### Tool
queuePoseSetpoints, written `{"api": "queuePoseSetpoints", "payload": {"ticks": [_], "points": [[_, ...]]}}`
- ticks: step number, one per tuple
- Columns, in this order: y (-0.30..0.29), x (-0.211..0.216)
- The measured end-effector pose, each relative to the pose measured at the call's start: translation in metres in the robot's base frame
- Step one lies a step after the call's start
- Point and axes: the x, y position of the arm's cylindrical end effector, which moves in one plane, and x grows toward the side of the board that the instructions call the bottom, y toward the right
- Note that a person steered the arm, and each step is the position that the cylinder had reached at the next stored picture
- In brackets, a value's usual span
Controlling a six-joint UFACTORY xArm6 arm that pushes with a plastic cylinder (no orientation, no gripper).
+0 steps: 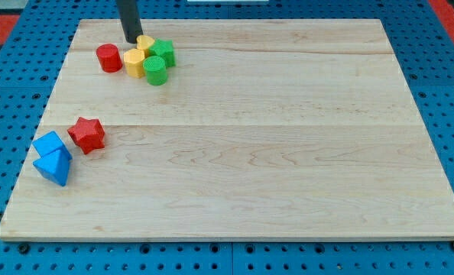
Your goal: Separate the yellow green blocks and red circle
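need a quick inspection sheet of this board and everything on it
surface: pale wooden board, flat.
job's things: red circle, two yellow blocks and two green blocks bunched at the view's top left; red circle just apart.
clutter: red star, two blue blocks at the view's left.
grippers: no claw; my tip behind the cluster.
cables: nothing seen.
surroundings: blue pegboard.

Rod (127, 19) upper part cut off by view's top.
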Motion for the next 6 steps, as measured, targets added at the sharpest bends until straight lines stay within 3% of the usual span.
{"api": "queuePoseSetpoints", "payload": {"ticks": [1, 2, 4, 6], "points": [[0.000, 0.023], [-0.007, -0.014], [0.099, 0.015], [0.020, 0.056]]}}
